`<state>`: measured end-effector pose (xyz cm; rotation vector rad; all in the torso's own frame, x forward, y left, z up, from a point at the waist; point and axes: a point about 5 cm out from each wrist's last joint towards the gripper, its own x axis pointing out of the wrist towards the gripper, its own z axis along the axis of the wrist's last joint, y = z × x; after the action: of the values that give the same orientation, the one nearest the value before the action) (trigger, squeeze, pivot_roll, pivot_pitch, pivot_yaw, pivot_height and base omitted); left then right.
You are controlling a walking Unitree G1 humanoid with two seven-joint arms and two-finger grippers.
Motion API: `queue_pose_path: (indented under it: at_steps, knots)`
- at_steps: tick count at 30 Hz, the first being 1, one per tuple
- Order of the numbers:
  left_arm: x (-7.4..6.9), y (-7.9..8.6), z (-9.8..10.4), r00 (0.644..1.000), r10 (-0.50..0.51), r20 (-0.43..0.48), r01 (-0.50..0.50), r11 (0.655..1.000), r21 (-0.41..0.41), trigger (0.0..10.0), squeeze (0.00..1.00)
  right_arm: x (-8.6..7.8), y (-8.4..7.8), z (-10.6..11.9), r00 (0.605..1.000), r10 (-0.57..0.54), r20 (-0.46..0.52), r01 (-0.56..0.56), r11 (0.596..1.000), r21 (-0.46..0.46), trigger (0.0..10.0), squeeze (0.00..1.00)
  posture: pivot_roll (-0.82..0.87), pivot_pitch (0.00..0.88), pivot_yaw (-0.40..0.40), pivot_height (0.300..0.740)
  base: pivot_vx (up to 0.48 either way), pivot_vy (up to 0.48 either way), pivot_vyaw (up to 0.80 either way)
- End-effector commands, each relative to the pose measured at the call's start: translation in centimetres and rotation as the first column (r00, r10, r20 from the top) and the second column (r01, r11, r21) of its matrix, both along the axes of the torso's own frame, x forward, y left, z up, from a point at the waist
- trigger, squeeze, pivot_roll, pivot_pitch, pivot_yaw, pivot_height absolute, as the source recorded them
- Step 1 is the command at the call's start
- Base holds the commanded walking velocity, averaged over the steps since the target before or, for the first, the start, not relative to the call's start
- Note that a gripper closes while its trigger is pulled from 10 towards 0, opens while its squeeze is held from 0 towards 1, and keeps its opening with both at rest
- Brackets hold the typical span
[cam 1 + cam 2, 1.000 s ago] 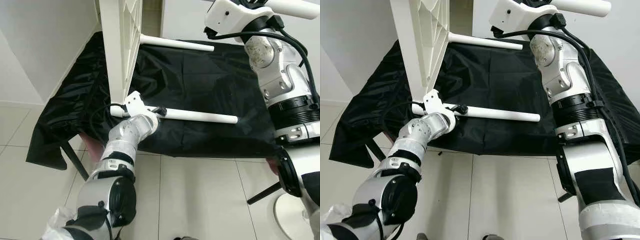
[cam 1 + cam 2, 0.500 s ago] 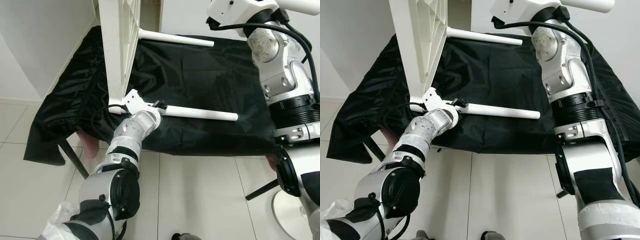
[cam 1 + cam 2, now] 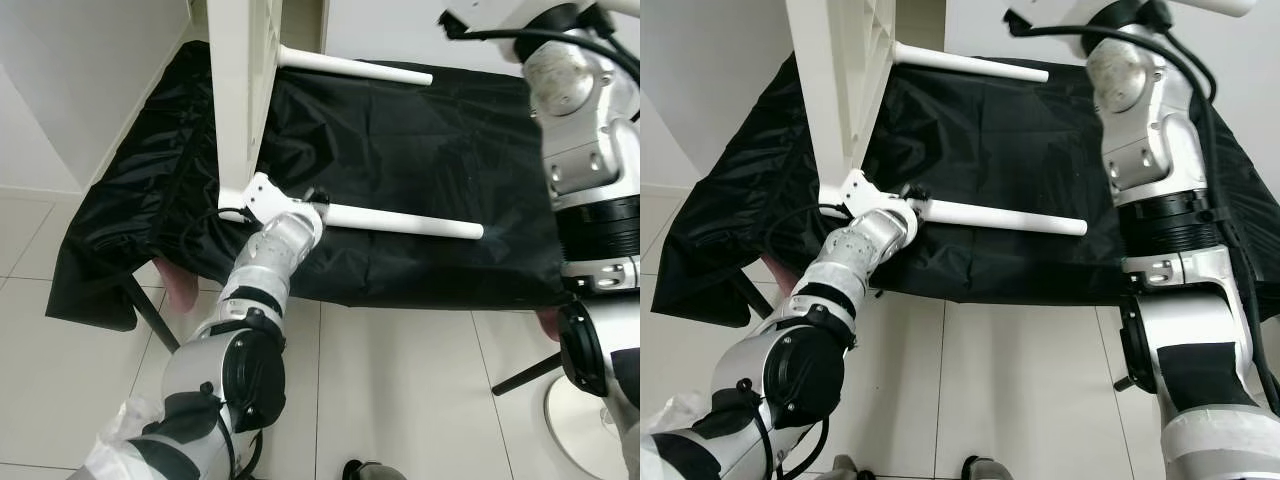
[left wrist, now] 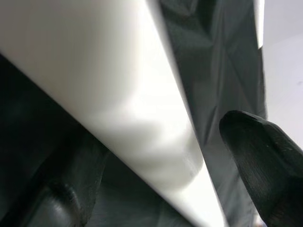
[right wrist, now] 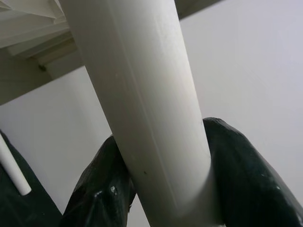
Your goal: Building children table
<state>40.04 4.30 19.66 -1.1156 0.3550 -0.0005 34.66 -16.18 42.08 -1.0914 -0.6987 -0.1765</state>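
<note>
A white table top (image 3: pixel 240 90) stands on edge at the left of a black-draped work surface (image 3: pixel 430 150). Two white legs stick out of it to the right: an upper leg (image 3: pixel 355 68) and a lower leg (image 3: pixel 405 221). My left gripper (image 3: pixel 311 201) is open around the lower leg close to the table top; the left wrist view has that leg (image 4: pixel 132 104) running between the black fingers (image 4: pixel 265 161). High at the right, my right gripper (image 5: pixel 165 161) is shut on another white leg (image 5: pixel 142 85), with the table top's ribbed underside (image 5: pixel 28 28) behind it.
The black cloth hangs over the surface's front edge (image 3: pixel 440 295) and left corner (image 3: pixel 90 290). Black stand legs (image 3: pixel 150 315) reach onto the tiled floor (image 3: pixel 400 390). A white round base (image 3: pixel 585 430) sits at the bottom right. A white wall (image 3: pixel 80 80) runs along the left.
My left forearm has stretched further toward the table top, still on the lower leg. The right arm has risen toward the top of the view. The camera has shifted slightly.
</note>
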Motion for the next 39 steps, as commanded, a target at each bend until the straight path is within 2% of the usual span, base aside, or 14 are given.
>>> queue_pose_path:
  at_steps: [1, 11, 12, 16, 18, 21, 26, 28, 30, 32, 33, 36, 37, 39]
  knots:
    - [-0.4, -1.8, -0.2, 0.999, -0.036, 0.031, 0.04, 0.994, -0.107, 10.0, 0.0, -3.3, -1.8, 4.2, 0.976, 0.06, 0.208, -0.105, 0.972, 0.21, 0.0, 0.0, -0.11, 0.096, 0.026, 0.74, 0.0, 0.0, 0.0]
    - [-0.2, -2.8, 1.6, 0.991, -0.002, 0.132, 0.029, 0.979, -0.203, 10.0, 0.0, -3.9, -2.3, 4.7, 0.975, 0.044, 0.218, -0.097, 0.966, 0.239, 0.0, 0.0, -0.13, 0.095, 0.02, 0.74, 0.0, 0.0, 0.0]
    - [-0.2, -3.0, 2.2, 0.986, 0.0, 0.168, 0.031, 0.982, -0.185, 0.0, 0.0, -4.1, -2.4, 4.7, 0.975, 0.039, 0.217, -0.093, 0.965, 0.244, 0.0, 0.0, -0.14, 0.095, 0.023, 0.74, 0.0, 0.0, 0.0]
    - [-0.2, -2.9, 4.4, 0.948, 0.004, 0.317, 0.039, 0.991, -0.127, 0.0, 0.0, -4.4, -2.9, 4.8, 0.975, 0.023, 0.219, -0.081, 0.962, 0.26, 0.0, 0.0, -0.14, 0.098, 0.025, 0.74, 0.0, 0.0, 0.0]
    - [-0.2, -2.9, 4.4, 0.948, 0.004, 0.317, 0.039, 0.991, -0.127, 0.0, 0.0, -4.4, -2.9, 4.8, 0.975, 0.023, 0.219, -0.081, 0.962, 0.26, 0.0, 0.0, -0.14, 0.098, 0.025, 0.74, 0.0, 0.0, 0.0]
    - [-0.4, -2.4, 7.8, 0.867, 0.015, 0.498, 0.047, 0.993, -0.11, 0.0, 0.0, -4.6, -3.3, 4.7, 0.976, 0.013, 0.217, -0.075, 0.957, 0.279, 0.0, 0.0, -0.13, 0.098, 0.019, 0.74, 0.0, 0.0, 0.0]
    - [-0.6, -1.7, 11.0, 0.777, 0.035, 0.629, 0.052, 0.991, -0.12, 0.0, 0.0, -4.7, -3.5, 4.7, 0.976, 0.012, 0.217, -0.077, 0.953, 0.293, 0.0, 0.0, -0.13, 0.097, 0.015, 0.74, 0.0, 0.0, 0.0]
    - [-1.3, -0.7, 14.8, 0.647, 0.05, 0.761, 0.046, 0.993, -0.105, 0.0, 0.0, -5.0, -4.0, 4.6, 0.973, -0.008, 0.232, -0.067, 0.947, 0.314, 0.0, 0.0, -0.13, 0.097, 0.004, 0.74, 0.0, 0.0, 0.0]
    - [-1.3, -0.7, 14.8, 0.647, 0.05, 0.761, 0.046, 0.993, -0.105, 0.0, 0.0, -5.0, -4.0, 4.6, 0.973, -0.008, 0.232, -0.067, 0.947, 0.314, 0.0, 0.0, -0.13, 0.097, 0.004, 0.74, 0.0, 0.0, 0.0]
    - [-2.2, -0.2, 17.2, 0.544, 0.05, 0.837, 0.038, 0.996, -0.084, 0.0, 0.0, -5.3, -4.9, 3.8, 0.971, -0.038, 0.234, -0.048, 0.935, 0.352, 0.0, 0.0, -0.13, 0.099, -0.011, 0.74, 0.0, 0.0, 0.0]
    - [-2.2, -0.2, 17.2, 0.544, 0.05, 0.837, 0.038, 0.996, -0.084, 0.0, 0.0, -5.3, -4.9, 3.8, 0.971, -0.038, 0.234, -0.048, 0.935, 0.352, 0.0, 0.0, -0.13, 0.099, -0.011, 0.74, 0.0, 0.0, 0.0]
    - [-4.0, 0.3, 20.0, 0.402, 0.033, 0.915, 0.004, 0.999, -0.038, 0.0, 0.0, -5.0, -6.8, 0.4, 0.978, -0.111, 0.178, 0.024, 0.903, 0.43, 0.0, 0.0, -0.12, 0.101, -0.021, 0.74, 0.0, 0.0, 0.0]
    - [-4.0, 0.3, 20.0, 0.402, 0.033, 0.915, 0.004, 0.999, -0.038, 0.0, 0.0, -5.0, -6.8, 0.4, 0.978, -0.111, 0.178, 0.024, 0.903, 0.43, 0.0, 0.0, -0.12, 0.101, -0.021, 0.74, 0.0, 0.0, 0.0]
    - [-5.5, 0.4, 21.6, 0.306, 0.011, 0.952, -0.011, 1.0, -0.008, 0.0, 0.0, -4.7, -7.8, -2.8, 0.983, -0.147, 0.11, 0.08, 0.883, 0.463, 0.0, 0.0, -0.1, 0.104, -0.034, 0.74, 0.0, 0.0, 0.0]
